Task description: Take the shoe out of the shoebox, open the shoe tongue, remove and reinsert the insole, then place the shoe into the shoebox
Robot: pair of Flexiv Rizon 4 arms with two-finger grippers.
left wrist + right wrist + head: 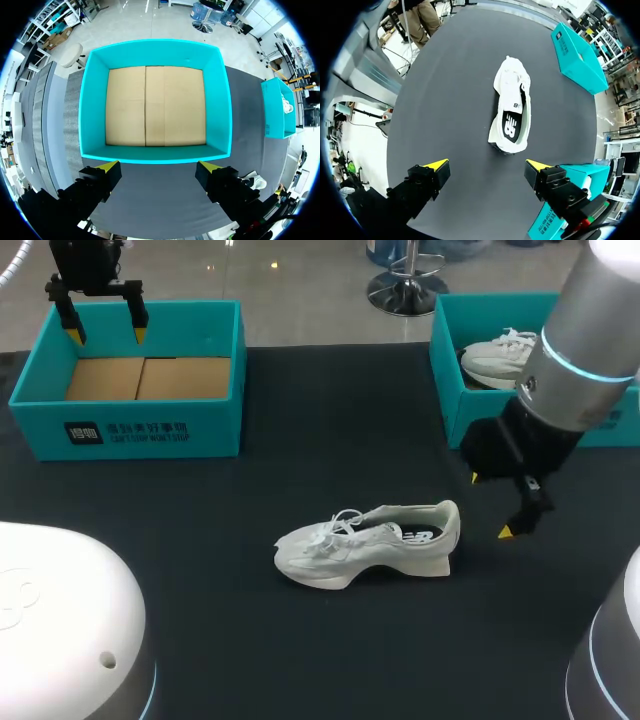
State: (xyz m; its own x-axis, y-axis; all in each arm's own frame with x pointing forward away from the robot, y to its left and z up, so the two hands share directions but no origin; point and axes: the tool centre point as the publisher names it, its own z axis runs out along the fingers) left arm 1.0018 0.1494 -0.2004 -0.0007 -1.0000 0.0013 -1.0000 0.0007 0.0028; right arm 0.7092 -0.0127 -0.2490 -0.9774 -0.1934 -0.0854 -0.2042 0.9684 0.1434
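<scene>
While the white lace-up sneaker with a thick pale sole (368,540) stands upright on the dark grey table mat (250,640), neither arm touches it. It sits out in the open near the middle of the table, between the two boxes and well apart from both. Its toe points toward my left side and its heel toward my right. A dark insole with a pale mark shows through the shoe's opening.

The right gripper (490,505) hangs just beyond the heel, near the shoe but apart from it. Its yellow-tipped fingers are spread wide with only bare mat between them.

The left gripper (107,336) hangs above the open teal cardboard shoebox (130,430) at the far left of the table. Its fingers are also spread and hold nothing. Inside that box only the brown cardboard floor shows.

A second teal box (447,390) stands at the far right, partly behind the right arm, and another white sneaker (500,358) lies in it.
</scene>
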